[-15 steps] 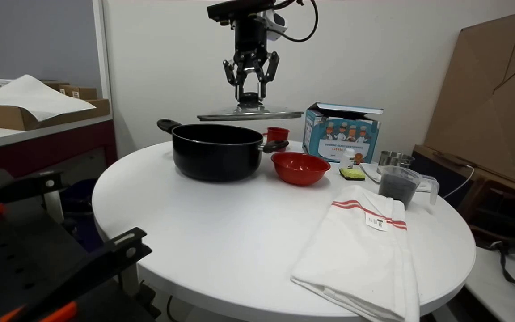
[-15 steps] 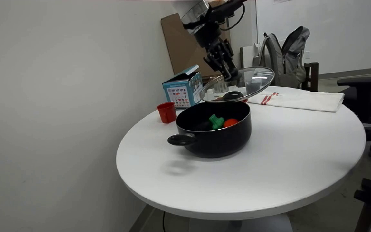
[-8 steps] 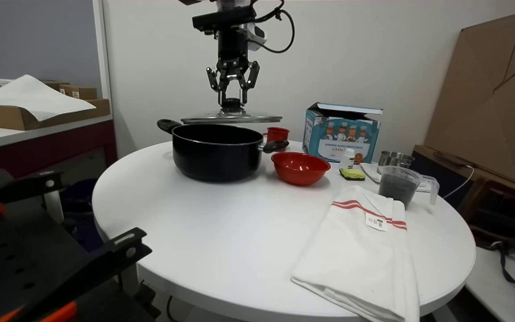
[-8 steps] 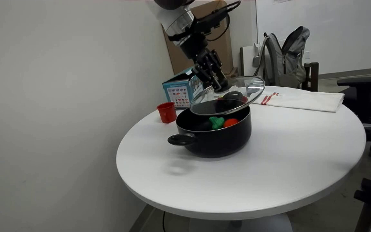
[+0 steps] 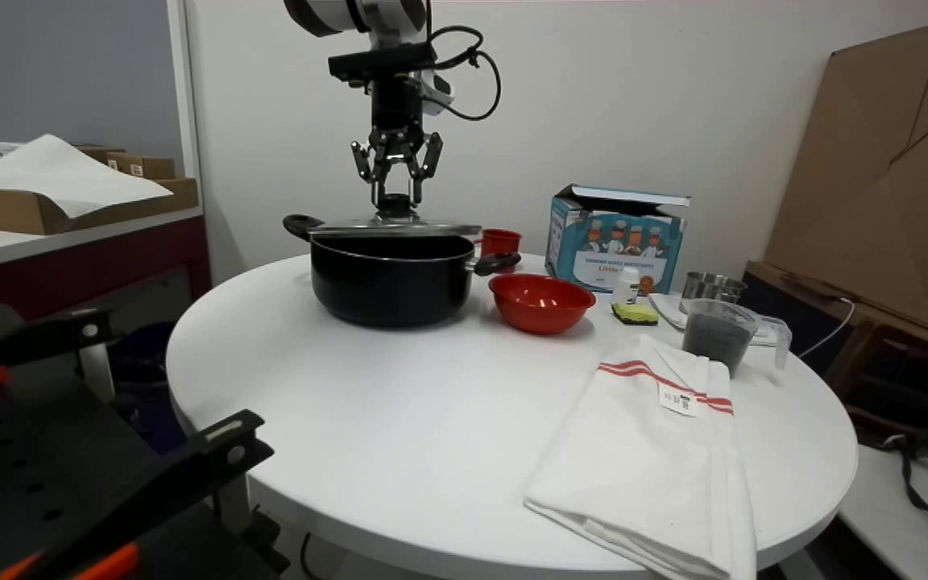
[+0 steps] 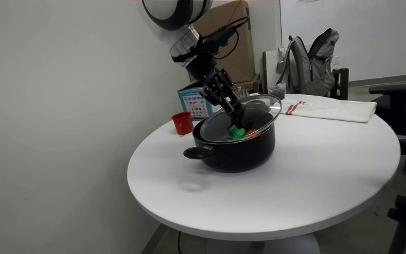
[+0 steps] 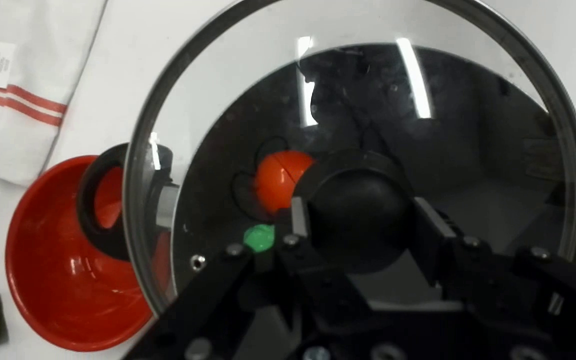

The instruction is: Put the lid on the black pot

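Lid (image 6: 253, 120) slants toward upper right in an exterior view, fingers (image 7: 300, 220) pinching its knob (image 7: 360, 215); early release could slide it off the black pot (image 6: 240, 157).

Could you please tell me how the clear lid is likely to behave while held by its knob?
The lid looks like clear glass: probably stiff, and fragile if knocked. The fingers hold only its central knob, so it may tip if bumped. Its shiny surface could also be slippery.

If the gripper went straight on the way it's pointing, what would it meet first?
The gripper holds the lid, so the lid's edge would probably meet the black pot first, at its rim; whether they already touch is hard to tell.
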You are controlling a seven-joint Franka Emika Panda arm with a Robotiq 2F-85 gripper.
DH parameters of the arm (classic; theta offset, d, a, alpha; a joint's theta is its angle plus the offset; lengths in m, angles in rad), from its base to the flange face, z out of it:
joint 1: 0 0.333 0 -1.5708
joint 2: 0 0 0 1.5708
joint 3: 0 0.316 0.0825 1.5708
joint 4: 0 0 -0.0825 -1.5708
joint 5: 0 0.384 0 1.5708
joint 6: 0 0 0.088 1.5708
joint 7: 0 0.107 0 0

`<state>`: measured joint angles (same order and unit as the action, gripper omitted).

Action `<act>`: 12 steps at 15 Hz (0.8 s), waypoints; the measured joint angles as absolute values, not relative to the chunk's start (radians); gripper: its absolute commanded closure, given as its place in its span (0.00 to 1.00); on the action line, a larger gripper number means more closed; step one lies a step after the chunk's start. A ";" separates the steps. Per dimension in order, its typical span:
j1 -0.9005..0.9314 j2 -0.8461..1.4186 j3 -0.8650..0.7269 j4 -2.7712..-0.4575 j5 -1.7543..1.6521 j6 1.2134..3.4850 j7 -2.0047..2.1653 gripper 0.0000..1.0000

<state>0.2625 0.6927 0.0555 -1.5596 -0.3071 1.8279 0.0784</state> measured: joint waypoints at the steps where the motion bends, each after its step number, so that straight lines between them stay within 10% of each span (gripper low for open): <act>1: 0.268 0.699 0.056 -1.549 -0.307 1.824 0.078 0.75; 12: 0.287 0.726 0.057 -1.487 -0.308 1.801 0.078 0.75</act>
